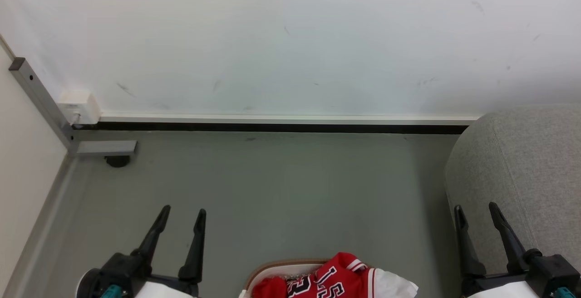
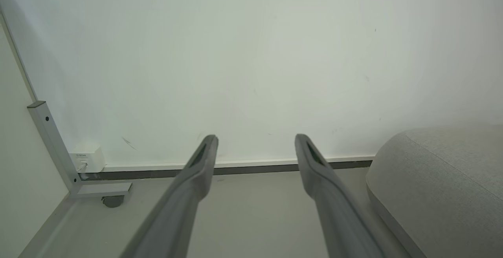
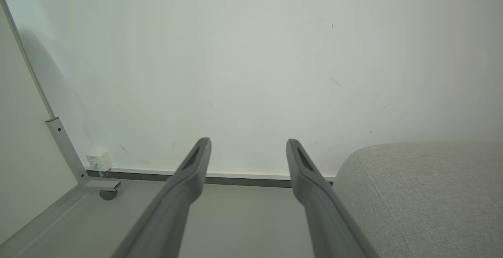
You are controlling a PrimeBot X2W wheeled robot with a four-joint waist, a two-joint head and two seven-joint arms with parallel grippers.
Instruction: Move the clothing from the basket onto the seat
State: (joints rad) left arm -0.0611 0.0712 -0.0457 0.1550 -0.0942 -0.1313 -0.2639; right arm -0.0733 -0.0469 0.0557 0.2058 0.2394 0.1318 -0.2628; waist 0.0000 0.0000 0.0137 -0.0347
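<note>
Left gripper (image 1: 184, 209) and right gripper (image 1: 475, 206) were both spread and empty. The head view caught the clothing (image 1: 338, 282) heaped in the basket (image 1: 272, 267) between them, the seat (image 1: 522, 175) at right; wrist views gave the seat against the wall (image 2: 251, 53).

Red clothing (image 1: 333, 282) fills the basket (image 1: 272, 268) between the spread-fingered left gripper (image 1: 184, 214) and right gripper (image 1: 475, 211); the grey seat (image 1: 522, 171) stands right.

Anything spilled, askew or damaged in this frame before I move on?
Nothing serious. The clothing is heaped in the basket, with a white sleeve draped over its right side. The wall carries a few dark scuffs. The left gripper and right gripper are open and empty.
</note>
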